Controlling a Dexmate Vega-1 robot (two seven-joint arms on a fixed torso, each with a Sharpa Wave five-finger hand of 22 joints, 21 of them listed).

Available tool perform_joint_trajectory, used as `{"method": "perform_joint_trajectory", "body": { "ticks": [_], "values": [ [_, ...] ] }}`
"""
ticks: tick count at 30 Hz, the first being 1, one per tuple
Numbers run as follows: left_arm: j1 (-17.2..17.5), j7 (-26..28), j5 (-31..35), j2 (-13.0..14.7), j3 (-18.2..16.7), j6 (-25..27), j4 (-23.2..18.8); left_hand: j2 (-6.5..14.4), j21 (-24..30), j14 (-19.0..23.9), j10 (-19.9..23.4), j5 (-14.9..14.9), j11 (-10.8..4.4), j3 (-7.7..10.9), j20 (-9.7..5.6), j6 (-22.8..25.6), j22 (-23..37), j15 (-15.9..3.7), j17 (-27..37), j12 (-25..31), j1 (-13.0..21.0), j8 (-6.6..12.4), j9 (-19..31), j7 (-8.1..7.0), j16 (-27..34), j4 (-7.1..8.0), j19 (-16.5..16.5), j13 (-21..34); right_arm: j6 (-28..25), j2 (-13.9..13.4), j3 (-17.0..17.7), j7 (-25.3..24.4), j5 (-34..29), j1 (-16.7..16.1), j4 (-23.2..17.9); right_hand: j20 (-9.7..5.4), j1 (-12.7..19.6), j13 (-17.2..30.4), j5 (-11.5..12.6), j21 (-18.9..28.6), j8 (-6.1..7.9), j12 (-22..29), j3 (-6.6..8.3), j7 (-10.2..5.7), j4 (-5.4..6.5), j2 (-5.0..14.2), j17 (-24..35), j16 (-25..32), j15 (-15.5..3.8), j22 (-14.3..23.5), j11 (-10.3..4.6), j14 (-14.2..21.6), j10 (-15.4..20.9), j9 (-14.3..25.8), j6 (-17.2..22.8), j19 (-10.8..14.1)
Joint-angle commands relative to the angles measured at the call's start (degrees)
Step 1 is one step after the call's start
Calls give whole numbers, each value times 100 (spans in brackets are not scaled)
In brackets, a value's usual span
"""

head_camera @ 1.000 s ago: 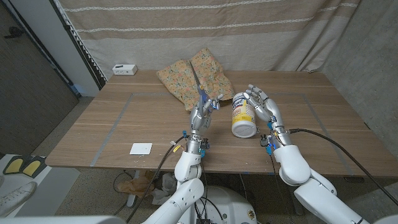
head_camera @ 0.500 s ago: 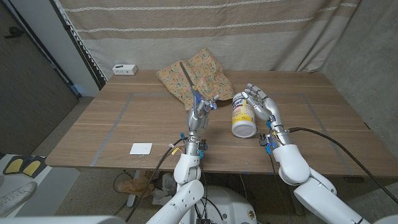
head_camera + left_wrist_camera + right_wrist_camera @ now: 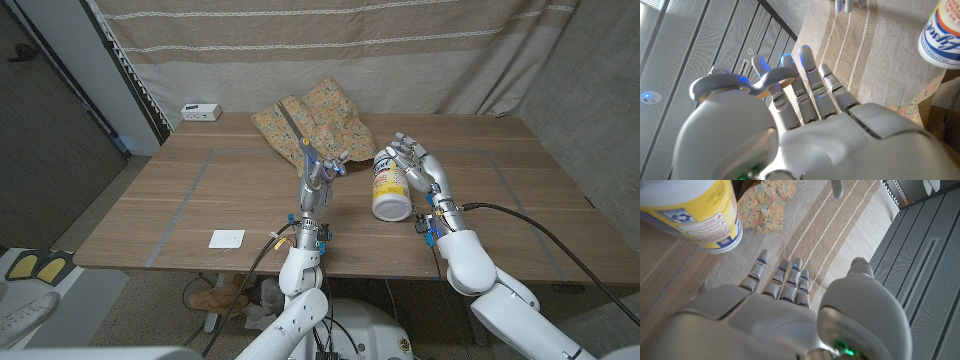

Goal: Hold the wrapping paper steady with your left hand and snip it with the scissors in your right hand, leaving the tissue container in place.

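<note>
Here left hand (image 3: 318, 172) grips scissors (image 3: 297, 137) over wrapping paper (image 3: 320, 122); right hand (image 3: 420, 172) fingers spread beside tissue container (image 3: 390, 184).

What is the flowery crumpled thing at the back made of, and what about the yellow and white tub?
The flowery crumpled wrapping paper looks like thin matte paper: it holds sharp creases and shows a brown underside, though it could be cloth. The yellow and white tissue tub lying on its side looks like smooth plastic with a glossy printed label.
</note>
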Motion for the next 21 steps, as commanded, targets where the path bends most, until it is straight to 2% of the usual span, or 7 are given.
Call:
{"method": "perform_joint_trajectory", "body": {
  "ticks": [1,4,10,15,21],
  "values": [
    [270,854,559,290,-114,158,-397,-20,-37,116,583,-62,-459,-220,-7,-143,-11,-716,-48,-37,-128,-25,-29,250,-52,-1,77,-32,-60,41,-82,-46,-52,49,-27,33,-47,2,37,-24,34,-34,-47,27,0,-3,0,18,-46,19,-5,-27,-41,9,-9,-25],
    [383,1164,752,425,-130,234,-589,-32,-45,168,627,-116,-457,-380,13,-109,-25,-714,-103,-69,-202,-45,-66,264,-96,2,99,-91,-50,51,-101,-55,-62,61,-14,33,-49,-1,41,-32,31,-30,-51,24,-3,-2,-5,20,-39,19,7,-27,-30,7,-25,-30],
    [587,1597,1035,764,-112,468,-1025,-46,-74,270,711,-253,-455,-765,29,-92,-67,-705,-267,-147,-436,-115,-144,424,-213,33,132,-235,-76,48,-107,-68,-72,64,-33,45,-52,-8,47,-42,36,-37,-59,26,-8,0,-13,17,-41,19,-3,-39,-47,4,-29,-31],
    [663,1754,1169,1003,-64,602,-1300,-45,-99,315,702,-324,-460,-945,76,-135,-91,-704,-369,-197,-551,-153,-144,443,-285,45,130,-296,-68,42,-85,-78,-50,41,-44,62,-53,-12,52,-54,38,-44,-64,25,-12,3,-21,14,-28,19,-3,-51,-65,2,-37,-43],
    [690,1834,1218,1108,17,630,-1454,-48,-141,371,704,-430,-460,-1092,125,-184,-127,-704,-501,-276,-713,-209,-144,504,-377,51,119,-405,-56,29,-80,-71,-39,29,-37,66,-53,-17,58,-65,40,-49,-69,38,-18,5,-29,14,-19,20,1,-57,-80,-1,-44,-49]
  ]
}}
